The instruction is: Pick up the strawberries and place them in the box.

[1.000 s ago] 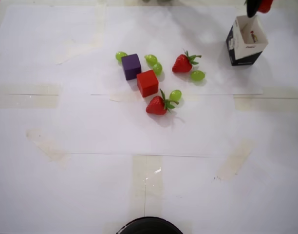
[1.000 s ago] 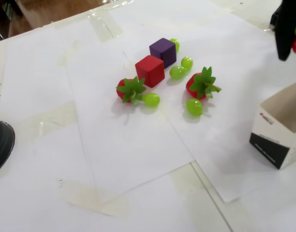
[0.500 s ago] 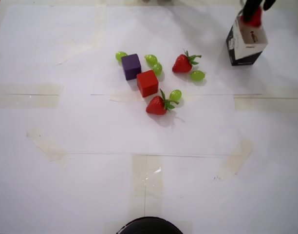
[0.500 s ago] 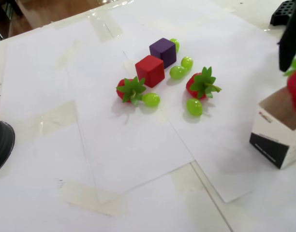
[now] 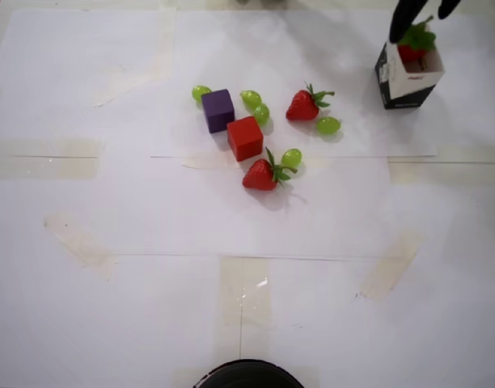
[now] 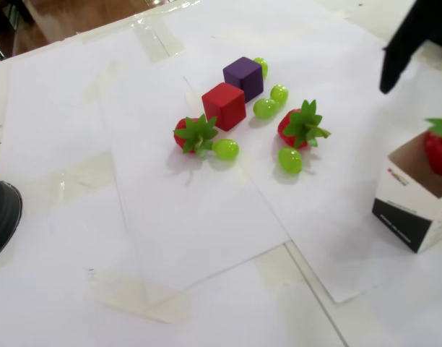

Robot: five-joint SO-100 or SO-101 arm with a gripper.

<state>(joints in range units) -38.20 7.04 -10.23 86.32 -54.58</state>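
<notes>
Overhead view: your gripper (image 5: 424,18) hangs over the box (image 5: 391,74) at top right, fingers spread apart. One strawberry (image 5: 411,50) sits in the box, leaves just under the fingertips. Two strawberries are left on the paper: one (image 5: 302,105) by a grape (image 5: 328,125), one (image 5: 260,175) just below the red cube (image 5: 245,137).

Fixed view: only a dark bit of the arm shows, so I can't tell the finger state here. The boxed strawberry (image 6: 438,153) leans on the far wall. The two loose ones (image 6: 185,133) (image 6: 292,129) look light, hard and a bit slick. Pinch the red body, not the leaves.

paper-covered table (image 5: 134,307), taped seams, wooden floor (image 6: 76,14), likely home
</notes>
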